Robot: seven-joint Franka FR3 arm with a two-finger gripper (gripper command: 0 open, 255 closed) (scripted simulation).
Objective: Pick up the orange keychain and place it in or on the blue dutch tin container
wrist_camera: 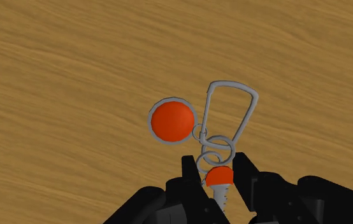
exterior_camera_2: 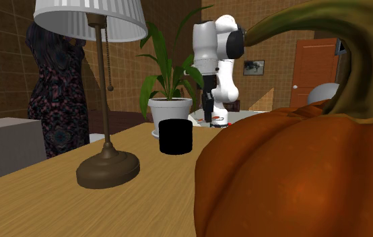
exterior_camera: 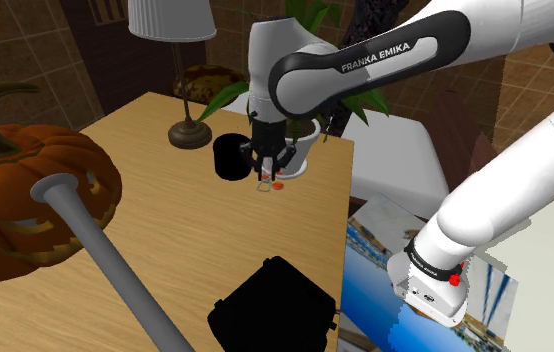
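My gripper (wrist_camera: 216, 167) pinches the keychain (wrist_camera: 172, 121) by its small orange end, over the table (wrist_camera: 73, 63). 1 orange disc & 1 clip sit just beyond.

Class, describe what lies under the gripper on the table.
The orange keychain: disc, rings and grey clip, with the wooden table beneath. The gripper covers part of its small screw-like end.

A lived-in home room: a shaded table lamp (exterior_camera_2: 89, 19) and carved pumpkin (exterior_camera: 35, 200) on the wooden tabletop (exterior_camera_2: 77, 209), a potted plant (exterior_camera_2: 170, 108), and a panelled door (exterior_camera_2: 316, 64) at the second exterior view's upper right.
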